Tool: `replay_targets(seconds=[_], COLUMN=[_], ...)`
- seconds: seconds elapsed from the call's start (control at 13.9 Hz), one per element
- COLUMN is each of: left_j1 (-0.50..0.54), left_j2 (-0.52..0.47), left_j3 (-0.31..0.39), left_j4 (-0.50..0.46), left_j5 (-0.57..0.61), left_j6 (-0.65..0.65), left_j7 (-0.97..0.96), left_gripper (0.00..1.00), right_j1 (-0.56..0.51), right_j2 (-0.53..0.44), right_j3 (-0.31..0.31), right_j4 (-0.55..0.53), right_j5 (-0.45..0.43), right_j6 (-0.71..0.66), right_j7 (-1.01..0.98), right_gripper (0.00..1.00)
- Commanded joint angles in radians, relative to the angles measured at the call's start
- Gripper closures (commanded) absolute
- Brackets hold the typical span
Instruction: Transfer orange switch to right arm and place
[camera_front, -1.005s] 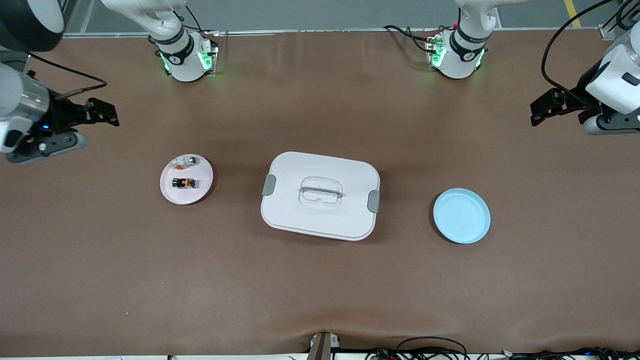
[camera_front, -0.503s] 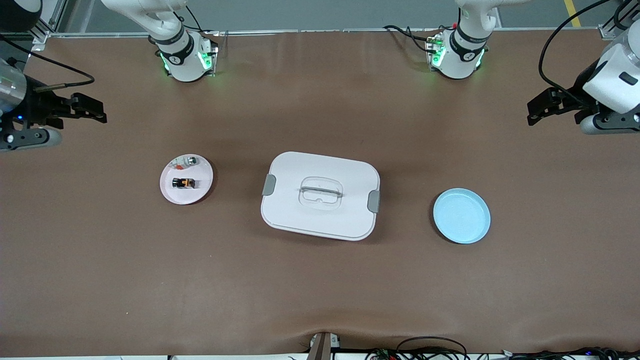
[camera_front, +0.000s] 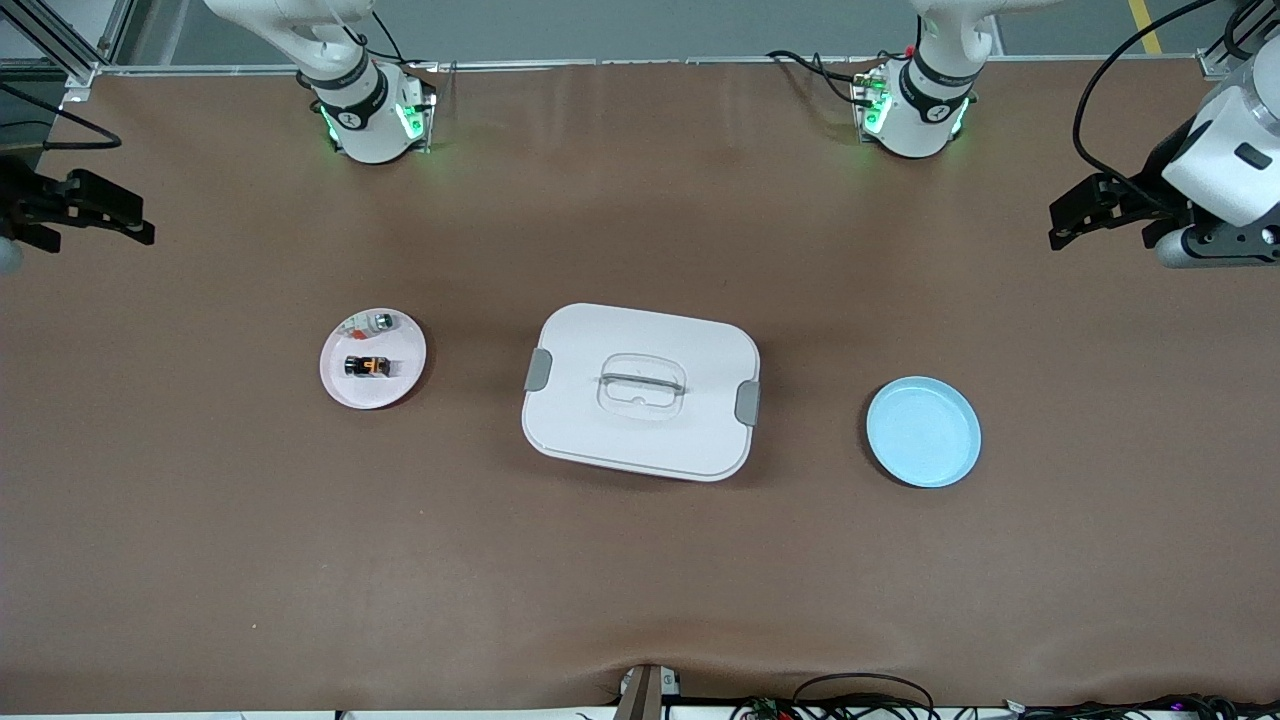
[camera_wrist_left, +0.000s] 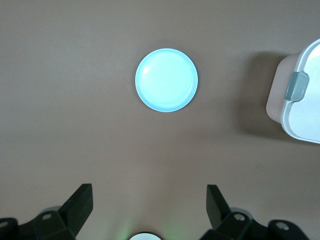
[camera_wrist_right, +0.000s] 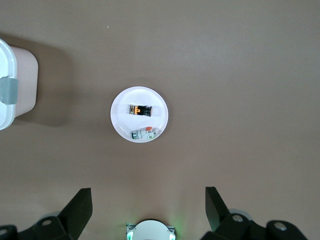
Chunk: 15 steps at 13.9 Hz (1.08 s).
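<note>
Hovering over bare table at our right arm's end, our right gripper (camera_front: 125, 222) has its fingers (camera_wrist_right: 80, 205) spread wide and holds nothing. Well away from it, toward the middle, the orange switch (camera_front: 367, 366) lies on a small white plate (camera_front: 337, 385), just beside a silver-white piece (camera_front: 372, 322). The lidded white container (camera_front: 640, 390) stands farther on. Our left gripper (camera_front: 1075, 215) hangs parted over its own end, the light blue plate (camera_front: 922, 431) near it.
</note>
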Motion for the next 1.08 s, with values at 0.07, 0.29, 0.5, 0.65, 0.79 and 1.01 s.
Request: replay_targets(seconds=[0.07,0.29,0.5,0.65,0.79,1.01], left_j1=[0.0,0.001,0.001,0.001,0.001,0.001], left_j2=[-0.011,-0.011,-0.013,-0.013,-0.011,-0.011], left_j3=[-0.003,-0.003,-0.003,-0.003,-0.003,-0.003], left_j4=[-0.002,-0.005,-0.005,-0.005,-0.005,-0.004], left_j5=[-0.015,-0.015,-0.015,-0.015,-0.015,-0.014], left_j6=[0.004,0.004,0.004,0.002,0.004,0.004], left_j7=[0.006,0.006,0.006,0.006,0.004,0.006], left_gripper=[0.0,0.0,0.0,0.0,0.0,0.0], right_j1=[-0.016,-0.016,-0.013,-0.008,-0.008,-0.008], right_j2=[0.01,0.007,0.004,-0.022,-0.062,-0.082], right_j3=[0.014,0.012,0.012,0.014,0.012,0.012], right_j4=[0.023,0.017,0.012,-0.026,-0.086,-0.114], right_j5=[0.003,0.008,0.011,0.012,0.022,0.023], right_j6=[-0.017,-0.054,-0.049,-0.032,0.01,0.023], right_j7=[0.041,0.143,0.144,0.143,0.143,0.146], right_gripper=[0.0,0.0,0.0,0.0,0.0,0.0])
